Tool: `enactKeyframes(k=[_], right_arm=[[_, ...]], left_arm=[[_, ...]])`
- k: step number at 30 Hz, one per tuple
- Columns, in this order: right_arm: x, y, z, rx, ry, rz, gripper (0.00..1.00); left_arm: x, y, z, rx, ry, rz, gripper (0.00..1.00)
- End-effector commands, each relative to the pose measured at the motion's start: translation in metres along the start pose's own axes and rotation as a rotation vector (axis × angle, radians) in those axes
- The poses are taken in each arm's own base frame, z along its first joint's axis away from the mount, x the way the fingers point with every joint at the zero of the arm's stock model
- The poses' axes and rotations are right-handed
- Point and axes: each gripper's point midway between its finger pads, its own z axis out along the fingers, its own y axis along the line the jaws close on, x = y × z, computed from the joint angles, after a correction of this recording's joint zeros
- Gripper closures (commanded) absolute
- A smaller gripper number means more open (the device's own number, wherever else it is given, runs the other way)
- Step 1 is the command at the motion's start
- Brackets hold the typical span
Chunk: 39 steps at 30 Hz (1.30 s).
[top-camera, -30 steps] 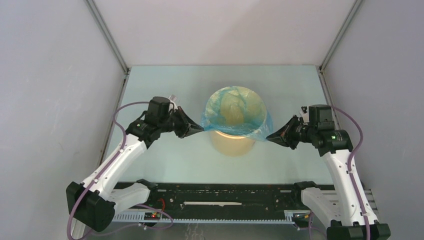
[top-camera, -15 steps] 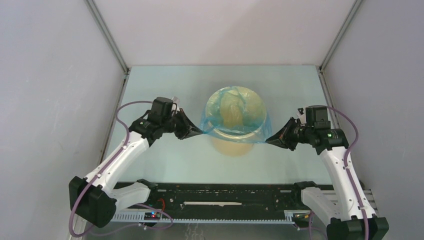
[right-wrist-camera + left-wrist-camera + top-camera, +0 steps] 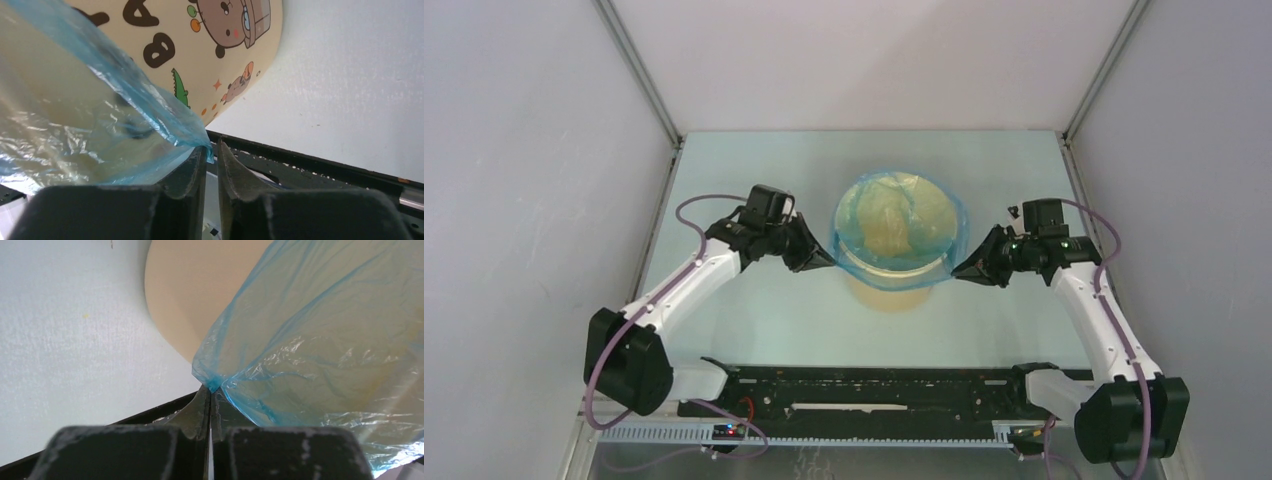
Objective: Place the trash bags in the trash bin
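Since the earlier frames, the stretched corners of the trash bag (image 3: pixel 894 215) are being brought in toward the trash bin (image 3: pixel 889 290), and the hem is now being drawn lower around the rim; both arms are being swung inward and farther up the table (image 3: pixel 754 160).

The light-blue film is being held spread over the mouth of the tan bin, with its middle sagging inside and its hem hanging outside the wall. The bin is being kept upright near the middle of the table, between the two grippers.

On the bin's left side, a corner of the bag (image 3: pixel 320 340) is being pinched at the tips of the left gripper (image 3: pixel 210 395), whose jaws are being pressed together just beside the bin wall (image 3: pixel 190 295).

On the right side, the jaws of the right gripper (image 3: pixel 212 150) are being held slightly apart, with a narrow gap showing; the bag's edge (image 3: pixel 75 125) is lying against one fingertip. A cartoon print (image 3: pixel 230 25) of a bear, letters and a crocodile is being shown on the bin wall there.
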Motion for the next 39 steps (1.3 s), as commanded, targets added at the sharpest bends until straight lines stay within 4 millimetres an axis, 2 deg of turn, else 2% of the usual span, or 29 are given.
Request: enactKeyframes(k=[1, 4, 8, 10, 12, 15, 17, 19, 22, 25, 28, 31, 35, 39], right_arm=[[-0.008, 0.010, -0.005, -0.055, -0.010, -0.091, 0.74], [-0.018, 0.010, -0.024, -0.061, -0.060, -0.093, 0.65], [-0.035, 0.018, -0.050, -0.130, -0.123, -0.068, 0.60], [-0.043, 0.028, -0.057, -0.157, -0.137, -0.078, 0.59], [-0.051, 0.045, -0.064, -0.214, -0.142, -0.085, 0.55], [-0.074, 0.063, -0.076, -0.269, -0.202, -0.089, 0.47], [-0.090, 0.069, -0.074, -0.290, -0.222, -0.097, 0.39], [-0.100, 0.069, -0.062, -0.293, -0.211, -0.109, 0.32], [-0.109, 0.066, -0.043, -0.301, -0.149, -0.088, 0.31], [-0.118, 0.064, -0.028, -0.299, -0.138, -0.090, 0.32], [-0.119, 0.065, -0.010, -0.307, -0.090, -0.086, 0.40], [-0.118, 0.058, 0.007, -0.274, -0.056, -0.072, 0.61], [-0.108, 0.041, 0.030, -0.231, -0.011, -0.049, 0.75], [-0.104, 0.015, 0.046, -0.158, -0.005, -0.004, 0.88]], left_arm=[[-0.011, -0.032, -0.013, 0.094, -0.025, 0.084, 0.95], [-0.014, -0.031, -0.025, 0.079, -0.068, 0.106, 0.85], [-0.020, -0.030, -0.040, 0.073, -0.115, 0.121, 0.70], [-0.022, -0.030, -0.047, 0.081, -0.127, 0.118, 0.60], [-0.027, -0.031, -0.054, 0.097, -0.147, 0.112, 0.55], [-0.042, -0.034, -0.065, 0.131, -0.206, 0.100, 0.48], [-0.053, -0.035, -0.068, 0.154, -0.232, 0.075, 0.41], [-0.060, -0.041, -0.063, 0.191, -0.224, 0.055, 0.35], [-0.062, -0.047, -0.046, 0.226, -0.174, 0.020, 0.35], [-0.065, -0.049, -0.035, 0.239, -0.147, 0.008, 0.36], [-0.064, -0.054, -0.025, 0.249, -0.105, 0.013, 0.39], [-0.056, -0.058, -0.012, 0.249, -0.044, 0.021, 0.45], [-0.039, -0.059, 0.006, 0.229, 0.015, 0.039, 0.53], [-0.033, -0.045, 0.017, 0.195, 0.027, 0.019, 0.60]])
